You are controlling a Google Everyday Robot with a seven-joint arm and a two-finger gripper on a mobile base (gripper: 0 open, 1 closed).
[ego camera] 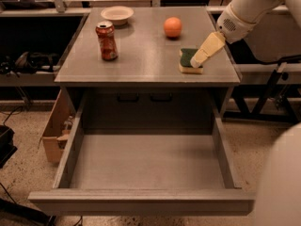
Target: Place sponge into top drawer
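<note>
Although the one red can (pixel 106 41) at upper left of the grey table (pixel 141 60) carries pale markings, I cannot read any writing on it. Left of it, lower and beside the table, stands one cardboard box (pixel 55 133). Just right of the can, toward the top edge, sits one pale bowl (pixel 117 14). The top drawer (pixel 146 166) fills the lower middle of the frame, pulled out, with two small black handles (pixel 128 98) on the dark panel above its back. Right of centre on the tabletop is one orange (pixel 172 27). Below and right of it the one sponge (pixel 186 57) lies flat near the table's front right corner, green side up. My gripper (pixel 194 62) reaches down from the upper right, its tip over the sponge's right part; whether it is wide or narrow I cannot tell.
</note>
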